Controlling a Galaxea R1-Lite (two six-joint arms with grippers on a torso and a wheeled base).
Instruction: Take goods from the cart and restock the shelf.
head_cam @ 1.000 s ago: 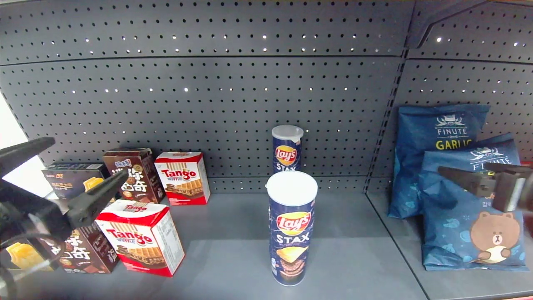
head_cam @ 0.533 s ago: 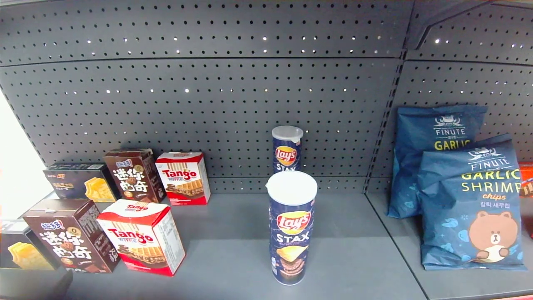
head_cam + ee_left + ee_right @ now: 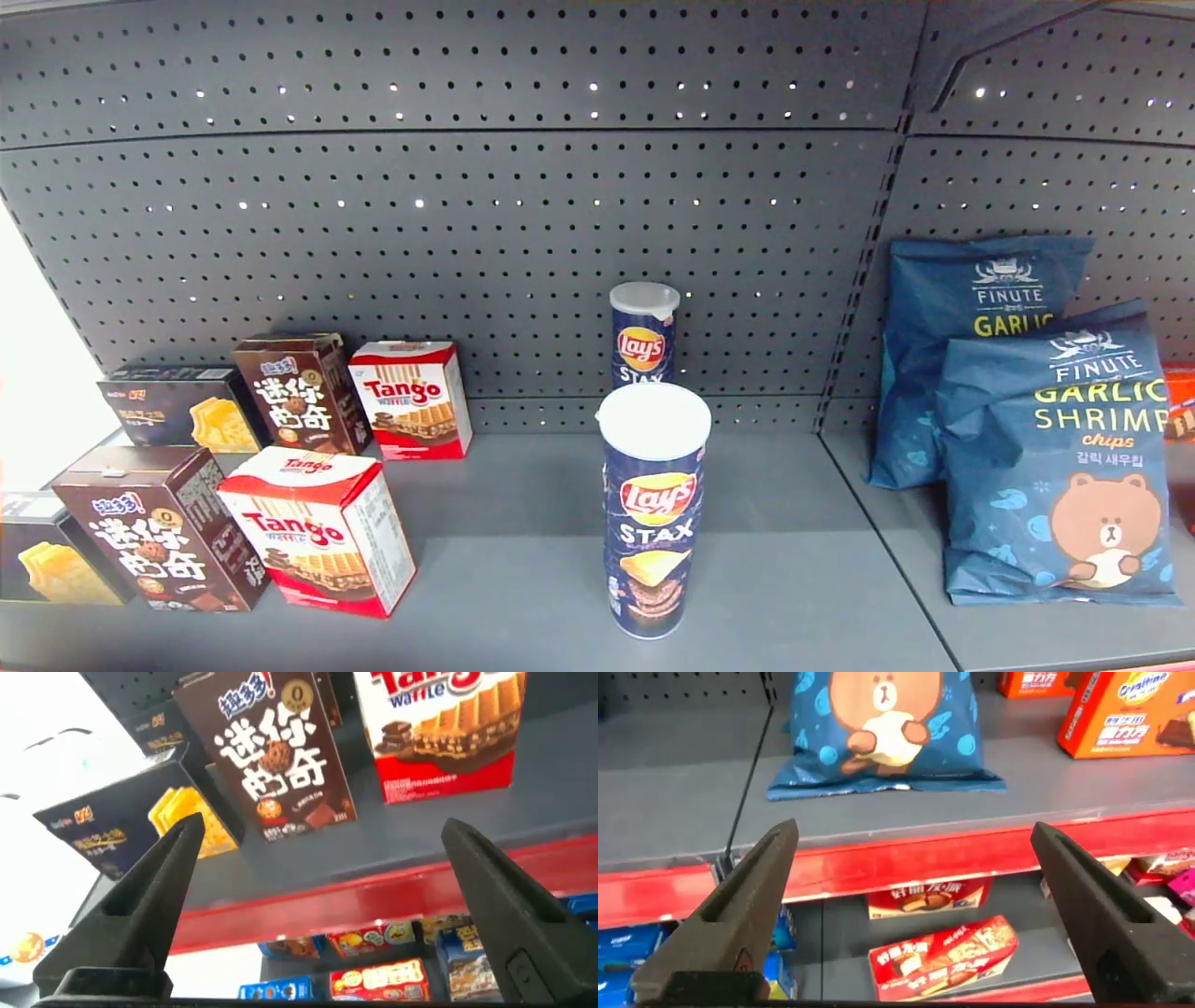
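Now watching left claw (image 3: 322, 829) and right claw (image 3: 913, 833) gape wide, empty, off the grey metal shelf (image 3: 523, 569) front. Could easily topple that tall dark-blue white-lidded chip can (image 3: 652, 523) standing centre front if returning carelessly

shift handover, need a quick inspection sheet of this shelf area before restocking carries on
surface: grey shelf, bare patches either side of the cans
job's things: six boxes in two rows at left; front can and back can upright, in line mid-shelf; two blue bags at right, one before the other
clutter: nothing seen
grippers: left gripper open, empty, facing the boxes; right gripper open, empty, facing a bag
cables: nothing seen
surroundings: pegboard wall behind; lower shelf holds more packs
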